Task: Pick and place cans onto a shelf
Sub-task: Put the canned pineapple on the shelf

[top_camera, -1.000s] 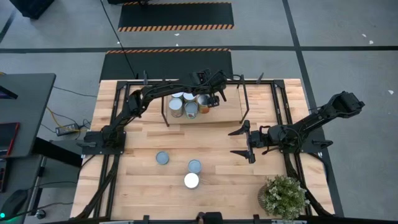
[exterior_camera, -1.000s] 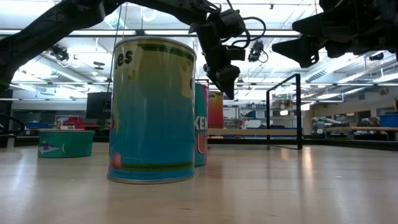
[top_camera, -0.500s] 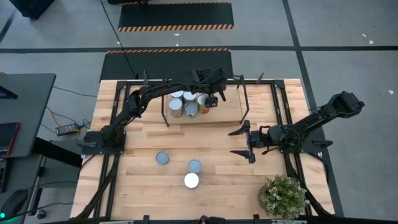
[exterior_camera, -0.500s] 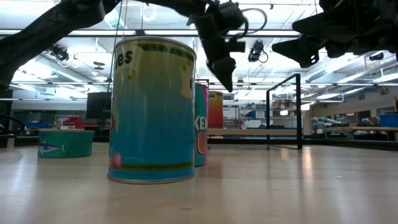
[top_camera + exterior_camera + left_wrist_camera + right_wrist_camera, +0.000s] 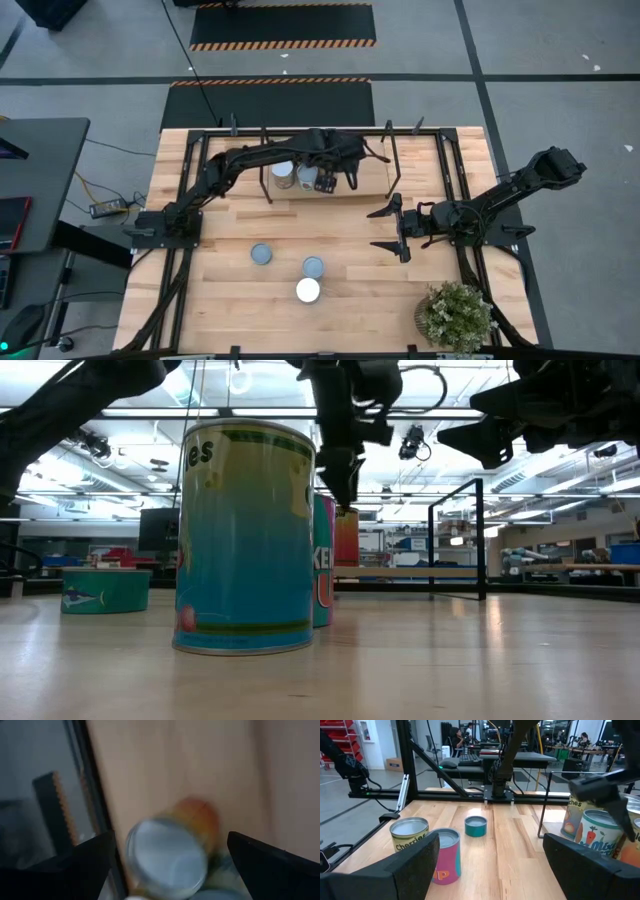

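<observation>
Setting: workshop floor with striped hazard mats beyond a light-wood table; benches and people far off in the right wrist view.

Left arm: reaches across to the shelf at the table's far edge; left gripper hangs over the cans grouped there, fingers spread wide with nothing between them. In its own wrist view a silver-topped, orange-sided can lies below, between the fingers but apparently not touched; that view is blurred, so contact cannot be ruled out.

Shelved cans: a cluster stands upright on the left part of the board, packed close, probably to leave the right part free. The arm hides some, so the count is uncertain.

Loose cans: three remain on the open table toward the near side: blue-grey top, blue-grey top, white top, near each other yet apart.

Right arm: waits over the table's right side, right gripper open, empty, aimed toward the loose cans.

Plant: potted, at the near right corner, clear of the work.

Judgement: the loose cans are still to shelve; the open left fingers suggest a grasp to come.
</observation>
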Action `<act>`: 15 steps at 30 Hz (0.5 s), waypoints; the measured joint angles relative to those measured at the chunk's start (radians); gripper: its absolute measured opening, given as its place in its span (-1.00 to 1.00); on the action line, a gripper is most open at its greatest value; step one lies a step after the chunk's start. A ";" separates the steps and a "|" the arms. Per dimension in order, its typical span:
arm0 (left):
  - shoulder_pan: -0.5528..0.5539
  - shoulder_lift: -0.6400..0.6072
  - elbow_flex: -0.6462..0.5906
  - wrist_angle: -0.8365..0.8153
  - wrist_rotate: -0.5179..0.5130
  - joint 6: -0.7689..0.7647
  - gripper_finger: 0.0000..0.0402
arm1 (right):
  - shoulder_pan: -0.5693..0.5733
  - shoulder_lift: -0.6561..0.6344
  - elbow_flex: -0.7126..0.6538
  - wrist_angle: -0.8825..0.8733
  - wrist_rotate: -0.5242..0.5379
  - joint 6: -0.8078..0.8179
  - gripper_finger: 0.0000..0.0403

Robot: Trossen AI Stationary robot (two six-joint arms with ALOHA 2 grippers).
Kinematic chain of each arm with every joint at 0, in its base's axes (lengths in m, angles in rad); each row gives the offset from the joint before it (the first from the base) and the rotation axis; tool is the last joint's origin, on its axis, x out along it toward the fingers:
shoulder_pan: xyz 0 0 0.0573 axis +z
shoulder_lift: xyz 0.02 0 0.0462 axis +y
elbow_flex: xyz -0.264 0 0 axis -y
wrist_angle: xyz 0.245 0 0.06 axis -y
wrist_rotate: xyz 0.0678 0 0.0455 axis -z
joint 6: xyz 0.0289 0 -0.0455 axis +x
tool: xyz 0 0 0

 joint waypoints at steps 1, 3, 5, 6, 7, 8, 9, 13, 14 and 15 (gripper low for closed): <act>0.000 0.001 -0.001 -0.005 -0.030 -0.001 0.94 | 0.000 0.000 0.000 0.000 0.000 0.000 0.81; 0.001 0.006 0.002 0.009 -0.079 0.001 0.94 | 0.000 0.000 0.000 0.000 0.000 0.000 0.81; 0.001 0.010 0.001 0.004 -0.101 0.008 0.94 | 0.000 0.000 0.000 0.000 0.000 0.000 0.81; 0.002 0.012 0.001 0.008 -0.110 0.009 0.94 | 0.000 0.000 0.000 0.000 0.000 0.000 0.81; 0.003 0.016 0.001 0.017 -0.115 0.008 0.94 | 0.000 0.000 0.000 0.000 0.000 0.000 0.81; 0.004 0.017 0.001 0.025 -0.115 0.006 0.94 | 0.000 0.000 0.000 0.001 0.000 0.000 0.81; 0.005 0.018 0.001 0.023 -0.115 0.002 0.94 | 0.000 0.000 0.000 0.000 0.000 0.000 0.81; 0.011 0.018 0.001 0.028 -0.113 -0.040 0.94 | 0.000 0.000 0.000 0.000 0.000 0.000 0.81; 0.012 0.019 0.001 0.029 -0.110 -0.048 0.94 | 0.000 0.000 0.000 0.000 0.000 0.000 0.81; 0.013 0.019 0.001 0.029 -0.109 -0.059 0.94 | 0.000 0.000 0.000 0.000 -0.001 0.000 0.81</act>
